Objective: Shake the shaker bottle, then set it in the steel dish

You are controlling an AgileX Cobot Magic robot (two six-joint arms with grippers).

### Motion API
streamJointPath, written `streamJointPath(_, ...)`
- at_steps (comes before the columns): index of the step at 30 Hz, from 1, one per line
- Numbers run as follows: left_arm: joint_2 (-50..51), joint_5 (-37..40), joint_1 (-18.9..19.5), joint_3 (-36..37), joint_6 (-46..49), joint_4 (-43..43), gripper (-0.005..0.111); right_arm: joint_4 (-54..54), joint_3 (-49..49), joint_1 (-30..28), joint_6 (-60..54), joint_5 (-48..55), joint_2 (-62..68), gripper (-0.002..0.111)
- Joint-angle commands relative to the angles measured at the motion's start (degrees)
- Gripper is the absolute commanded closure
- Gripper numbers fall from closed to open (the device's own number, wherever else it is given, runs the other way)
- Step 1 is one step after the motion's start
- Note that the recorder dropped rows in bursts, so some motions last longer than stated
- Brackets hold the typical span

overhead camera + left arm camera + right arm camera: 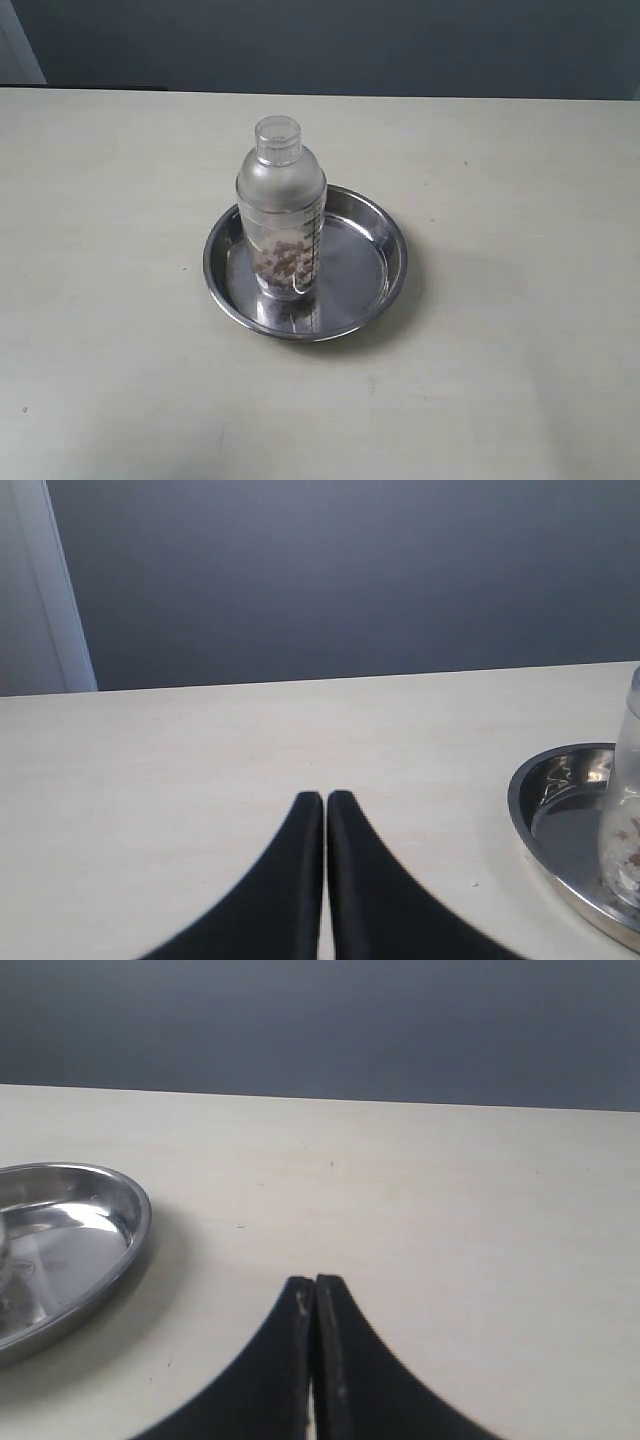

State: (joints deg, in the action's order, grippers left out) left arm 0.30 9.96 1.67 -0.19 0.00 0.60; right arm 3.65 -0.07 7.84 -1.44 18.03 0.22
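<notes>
Two grippers, one bottle, one dish.
- Left gripper (324, 798): jaws pressed together, empty, left of steel dish (403, 262), clear of rim.
- Shaker bottle (281, 215): upright inside steel dish, slightly left of its centre.
- Right gripper (314, 1282): jaws together, empty, right of steel dish.
- Judgement: placement looks complete. Any retreat should head away from steel dish, without brushing rim.

The pale, matte counter (100, 350) bears the steel dish (400, 262) flat near its middle; a few dark specks (25, 408) mark its surface.

Frosted shaker bottle (281, 215) upright in steel dish (385, 235)
</notes>
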Motion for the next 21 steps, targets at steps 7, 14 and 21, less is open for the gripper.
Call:
streamJointPath(7, -0.3, -0.8, -0.1, 0.2, 0.0, -0.3, 0.105, -0.1, 0.1, 0.2, -0.1, -0.5, -0.2, 0.109)
streamJointPath(14, -0.3, -0.6, -0.1, 0.2, 0.0, -0.6, 0.105, -0.1, 0.1, 0.2, -0.1, -0.5, -0.2, 0.109)
streamJointPath(21, -0.3, -0.6, -0.1, 0.2, 0.0, -0.6, 0.105, -0.1, 0.1, 0.2, -0.1, -0.5, -0.2, 0.109)
